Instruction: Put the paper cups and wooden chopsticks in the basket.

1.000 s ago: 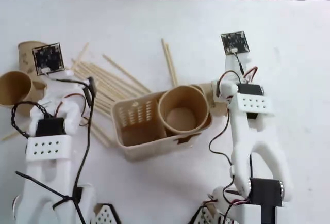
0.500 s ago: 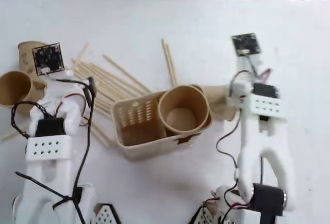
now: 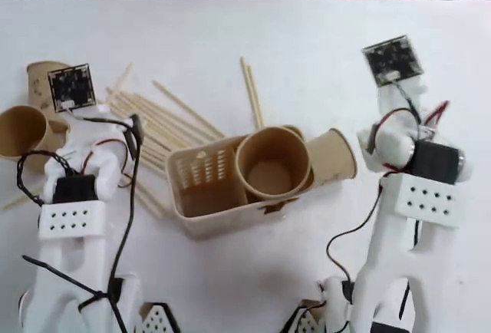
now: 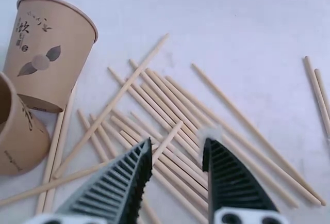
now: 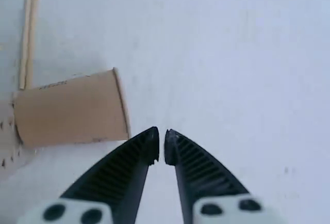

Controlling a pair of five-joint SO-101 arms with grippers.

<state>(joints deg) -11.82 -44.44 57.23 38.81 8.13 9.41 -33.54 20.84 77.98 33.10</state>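
Right arm (image 3: 418,195) farther back from tapered paper cup (image 3: 331,156), jaws seemingly closed.

**Tight on the left, room on the right**

The left hand (image 4: 175,162), fingers parted, hung over a thick scatter of wooden chopsticks (image 4: 170,115), and two paper cups (image 4: 46,53) crowded in close beside the pile. The basket (image 3: 201,187) sat mid-table. One compartment was plugged by an upright cup (image 3: 272,166), while the other lay open from above. A tipped cup (image 3: 331,156) lay up against the basket's end, near the right hand (image 5: 161,146), whose tips were pinched together. Beyond that, bare table (image 3: 430,41) gave plenty of passage.
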